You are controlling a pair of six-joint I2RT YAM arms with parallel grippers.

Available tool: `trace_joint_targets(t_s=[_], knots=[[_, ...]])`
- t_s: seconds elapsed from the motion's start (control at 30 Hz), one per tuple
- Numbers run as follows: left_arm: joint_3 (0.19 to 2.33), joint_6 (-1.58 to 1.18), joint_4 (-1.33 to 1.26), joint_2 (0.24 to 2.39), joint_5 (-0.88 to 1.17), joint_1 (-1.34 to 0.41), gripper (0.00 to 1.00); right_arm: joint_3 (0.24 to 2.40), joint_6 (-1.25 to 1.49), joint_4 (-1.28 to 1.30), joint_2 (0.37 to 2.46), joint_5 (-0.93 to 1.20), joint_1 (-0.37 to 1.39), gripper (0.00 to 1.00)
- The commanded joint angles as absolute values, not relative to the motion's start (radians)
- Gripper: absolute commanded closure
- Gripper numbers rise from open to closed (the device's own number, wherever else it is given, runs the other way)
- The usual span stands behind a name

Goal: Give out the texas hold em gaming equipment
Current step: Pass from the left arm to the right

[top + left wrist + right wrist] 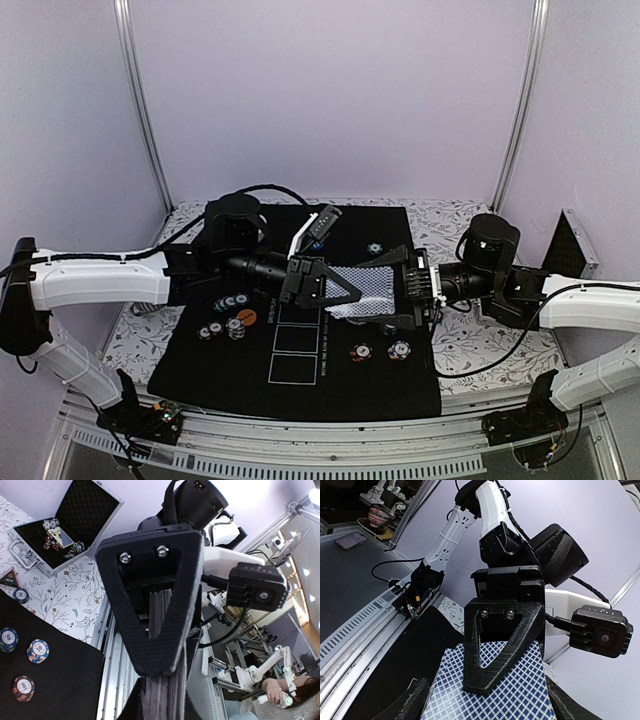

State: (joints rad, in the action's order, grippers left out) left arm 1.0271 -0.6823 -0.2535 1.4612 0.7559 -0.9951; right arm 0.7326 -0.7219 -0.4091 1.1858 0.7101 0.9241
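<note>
**Handover risk: cards in mid-air**

The playing cards (520,695) hang over the middle of the black mat (300,390), pinched by my left gripper (345,295). My right gripper (398,290) straddles them, fingers wide. If left releases before right bites, they'll scatter.

Pale lilac walls (330,90), silver corner posts (140,110) (floral tablecloth (450,215) beneath)

Blue-white lattice-patterned cards (520,705), black mat (220,370)
</note>
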Motion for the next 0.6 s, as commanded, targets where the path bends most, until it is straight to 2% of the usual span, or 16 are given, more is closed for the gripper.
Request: trace_joint_targets(t_s=[0.0, 0.1, 0.37, 0.5, 0.57], knots=[[1.051, -0.686, -0.254, 1.475, 0.778, -0.983, 1.00, 0.745, -0.716, -0.435, 1.183, 0.693, 0.932, 0.33], [1.049, -0.687, -0.254, 1.474, 0.778, -0.983, 1.00, 0.744, -0.713, -0.434, 1.180, 0.687, 0.931, 0.37], [1.053, -0.690, -0.260, 1.476, 0.786, -0.980, 1.00, 0.719, -0.714, -0.437, 1.165, 0.646, 0.932, 0.33], [1.067, -0.689, -0.255, 1.488, 0.798, -0.976, 1.00, 0.722, -0.714, -0.438, 1.158, 0.643, 0.932, 0.45], [1.073, -0.688, -0.254, 1.492, 0.806, -0.974, 1.00, 0.720, -0.706, -0.440, 1.154, 0.635, 0.931, 0.47]])
